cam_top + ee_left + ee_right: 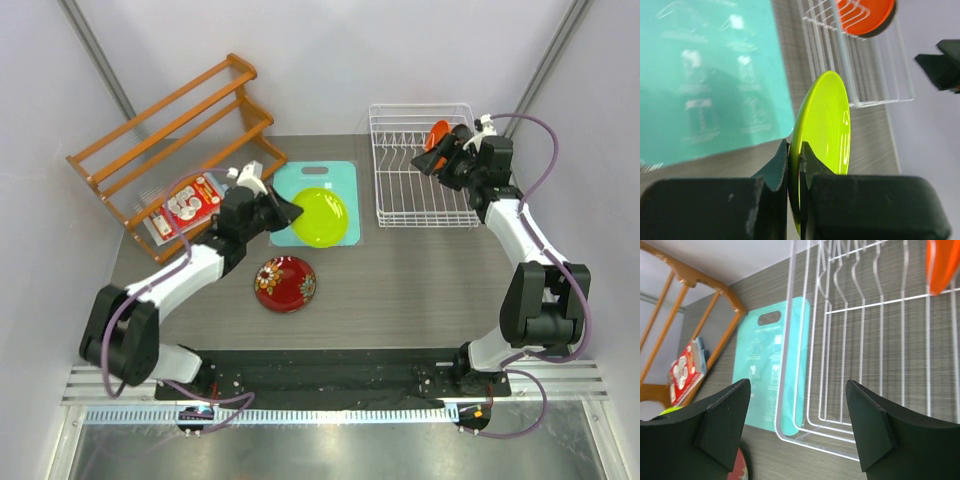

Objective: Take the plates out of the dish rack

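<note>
Plate point(827, 125), lime, in left gripper point(794, 154); right gripper point(797, 386) spread.

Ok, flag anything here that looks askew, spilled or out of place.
Only the orange-brown wooden rack: it sits diagonally across the far left corner, out of line with the teal board and the white dish rack, a red printed packet resting on its lower rails. Nothing looks spilled or broken.
</note>
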You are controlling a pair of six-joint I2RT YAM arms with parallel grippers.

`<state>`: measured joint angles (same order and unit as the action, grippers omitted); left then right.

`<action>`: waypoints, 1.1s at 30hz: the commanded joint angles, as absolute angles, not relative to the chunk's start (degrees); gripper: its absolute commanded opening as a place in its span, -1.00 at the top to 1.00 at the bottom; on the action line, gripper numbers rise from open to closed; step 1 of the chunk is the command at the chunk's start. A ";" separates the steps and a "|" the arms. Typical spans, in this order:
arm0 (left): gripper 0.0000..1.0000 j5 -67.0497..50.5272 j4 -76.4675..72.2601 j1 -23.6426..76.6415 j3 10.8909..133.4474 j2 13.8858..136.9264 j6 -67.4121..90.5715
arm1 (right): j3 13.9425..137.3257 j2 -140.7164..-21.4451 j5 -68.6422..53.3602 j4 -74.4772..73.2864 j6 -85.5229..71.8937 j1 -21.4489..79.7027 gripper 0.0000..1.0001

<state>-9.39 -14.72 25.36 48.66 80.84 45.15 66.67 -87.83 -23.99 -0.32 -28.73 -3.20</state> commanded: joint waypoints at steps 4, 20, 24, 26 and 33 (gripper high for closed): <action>1.00 3.59 -1.94 25.40 38.34 66.99 41.13 | 73.38 -87.54 -16.62 -6.67 -21.80 -4.92 -0.63; 1.00 9.58 2.73 25.40 26.72 57.74 43.06 | 75.41 -89.65 -15.03 -7.82 -21.80 -5.10 -0.61; 1.00 7.91 2.20 25.40 24.26 57.75 44.21 | 76.72 -90.62 -14.94 -8.35 -21.62 -5.10 -0.61; 1.00 7.56 2.11 25.40 23.03 56.78 44.82 | 76.73 -90.70 -14.59 -8.44 -21.71 -5.10 -0.61; 0.52 6.16 2.90 25.40 20.92 53.88 45.88 | 77.34 -91.84 -13.19 -9.67 -20.92 -5.01 -0.61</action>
<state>7.18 1.83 25.36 22.20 55.46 46.00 74.11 -90.85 -15.05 -9.37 -22.48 -5.02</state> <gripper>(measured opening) 0.155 0.807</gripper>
